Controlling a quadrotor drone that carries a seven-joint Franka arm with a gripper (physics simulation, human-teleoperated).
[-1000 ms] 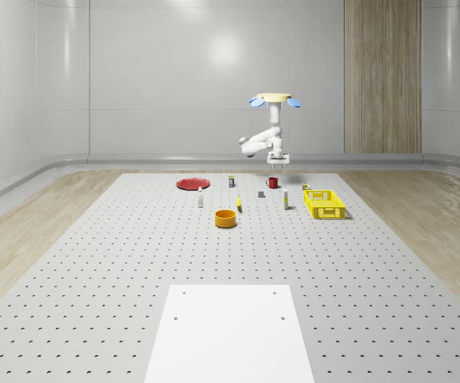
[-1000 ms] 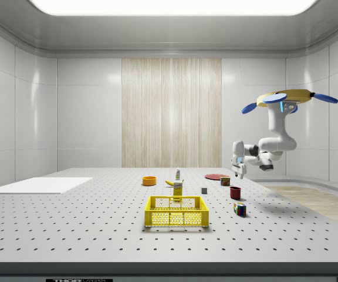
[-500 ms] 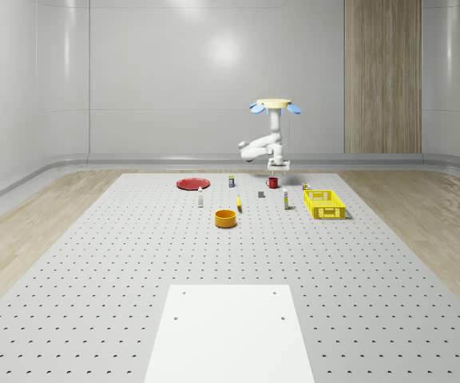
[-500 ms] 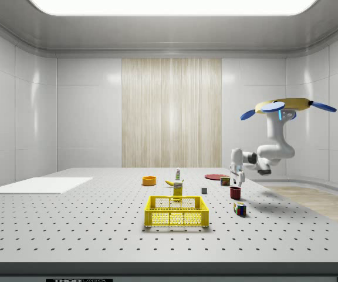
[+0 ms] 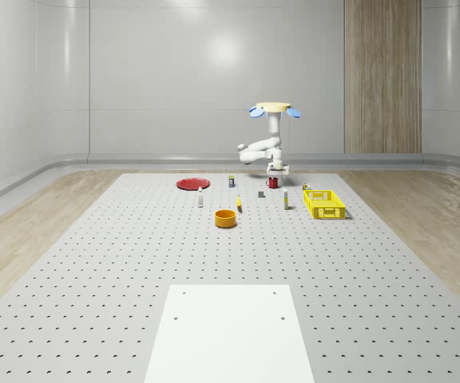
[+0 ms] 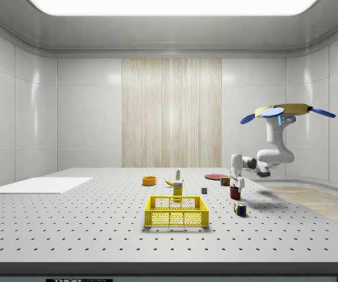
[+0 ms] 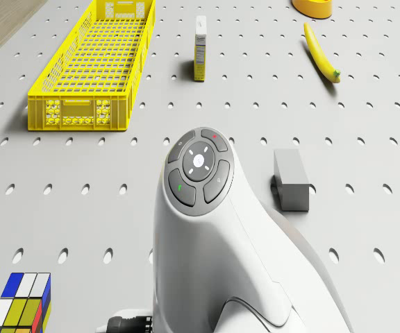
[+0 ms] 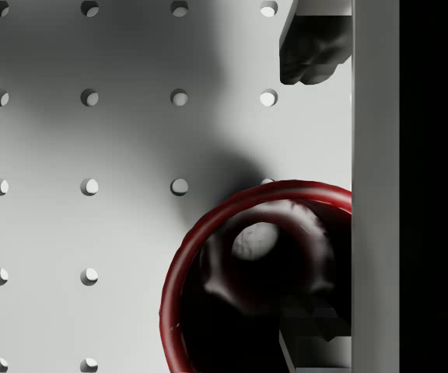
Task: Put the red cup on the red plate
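Grey pegboard floor (image 5: 94, 263) spreads under pale walls; my drone (image 6: 284, 110) hovers beside the cup (image 8: 232, 287). My gripper (image 8: 313, 194) hangs spread, one finger (image 8: 311, 50) outside the cup's rim, one inside; the plate (image 5: 192, 183) lies well apart.

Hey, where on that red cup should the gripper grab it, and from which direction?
Probably the rim wall, from straight above. The red cup stands upright on the table with its mouth open upward, and the gripper hangs just over it, one finger outside the rim. The drone hovers beside it.

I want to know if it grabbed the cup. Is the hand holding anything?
Not yet. The hand is open, with one finger inside the red cup.
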